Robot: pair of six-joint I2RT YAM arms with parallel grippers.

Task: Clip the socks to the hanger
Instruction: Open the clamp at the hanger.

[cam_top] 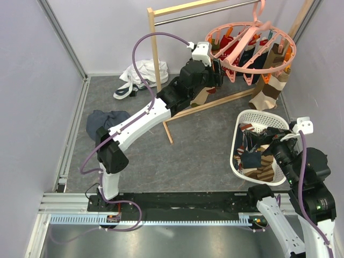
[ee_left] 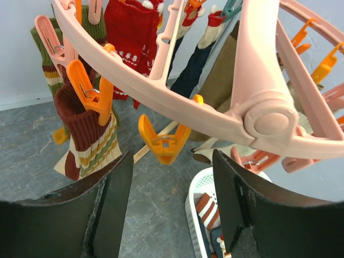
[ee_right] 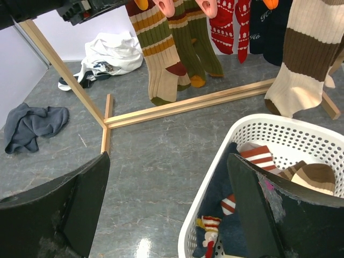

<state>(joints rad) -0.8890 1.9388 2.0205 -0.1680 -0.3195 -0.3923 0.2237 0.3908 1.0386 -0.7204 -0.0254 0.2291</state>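
Note:
The pink hanger (cam_top: 252, 45) hangs by its hook from the rail at the back right, and several socks (cam_top: 271, 86) are clipped to it. My left gripper (cam_top: 217, 67) is raised at the ring's left edge (ee_left: 134, 80) and is open. An empty orange clip (ee_left: 164, 142) hangs just ahead of and between its fingers. Left of that clip, a brown striped sock (ee_left: 88, 137) hangs from another orange clip. More socks (cam_top: 258, 156) lie in the white basket (cam_top: 236, 134). My right gripper (cam_top: 269, 145) hovers wide open and empty over the basket's left rim (ee_right: 215, 193).
The wooden-framed rail (cam_top: 156, 59) stands at the back, with its base bar (ee_right: 188, 105) across the floor. A white garment (cam_top: 142, 75) lies behind it. A dark blue-grey cloth (cam_top: 105, 121) lies to the left.

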